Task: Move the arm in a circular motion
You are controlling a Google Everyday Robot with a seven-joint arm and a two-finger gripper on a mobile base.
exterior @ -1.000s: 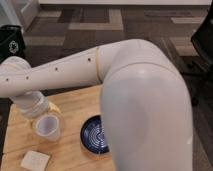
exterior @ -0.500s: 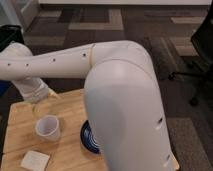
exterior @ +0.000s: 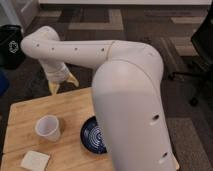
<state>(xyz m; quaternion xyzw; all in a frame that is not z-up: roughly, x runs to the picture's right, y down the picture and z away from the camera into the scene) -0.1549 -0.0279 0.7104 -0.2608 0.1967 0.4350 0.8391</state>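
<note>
My cream-white arm [exterior: 125, 95] fills the middle of the camera view. Its thick near segment rises at the lower right, and a long segment with small dark holes [exterior: 75, 49] reaches left to a bend at the upper left. From there the ribbed wrist [exterior: 56, 70] points down. The gripper [exterior: 63, 83] hangs just beyond the far edge of the wooden table [exterior: 30, 112]. Its two yellowish fingers [exterior: 54, 88] are spread apart and hold nothing. It is above and behind the white cup [exterior: 48, 128].
On the table stand the white cup, a dark blue plate [exterior: 91, 134] partly hidden by the arm, and a white square pad [exterior: 35, 160] at the front left. A black bin [exterior: 10, 46] stands at the far left and a black office chair [exterior: 204, 45] at the right.
The arm has swung upward and away. The gripper rose from just above the cup to beyond the table's far edge, and the bend moved up and right.
</note>
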